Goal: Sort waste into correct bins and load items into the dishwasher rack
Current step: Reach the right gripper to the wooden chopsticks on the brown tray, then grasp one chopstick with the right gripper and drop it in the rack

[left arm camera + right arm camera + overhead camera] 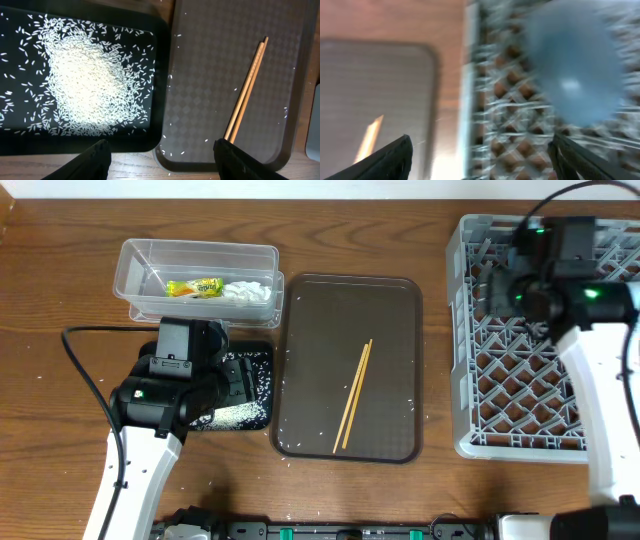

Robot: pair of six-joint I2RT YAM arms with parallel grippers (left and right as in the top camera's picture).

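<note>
A clear tub point(140, 255) at the back left holds the yellow-green wrapper point(195, 286) and white tissue point(248, 292). In front of it the black tray point(258, 358) holds a pile of rice point(85, 85). The chopsticks point(355, 395) lie on the brown serving tray point(390, 310) and also show in the left wrist view point(245, 95). My left gripper point(162, 160) is open and empty over the black tray's near right corner. My right gripper point(480, 165) is open and empty over the left part of the grey rack point(480, 445). A blurred light-blue bowl point(575, 65) sits in the rack. The plate and cups do not show.
Loose rice grains lie on the brown tray point(225, 60) and on the wood beside both trays. The right arm point(600, 370) crosses over the rack. The left arm's cable point(85, 370) loops over the table at the left. The right wrist view is blurred.
</note>
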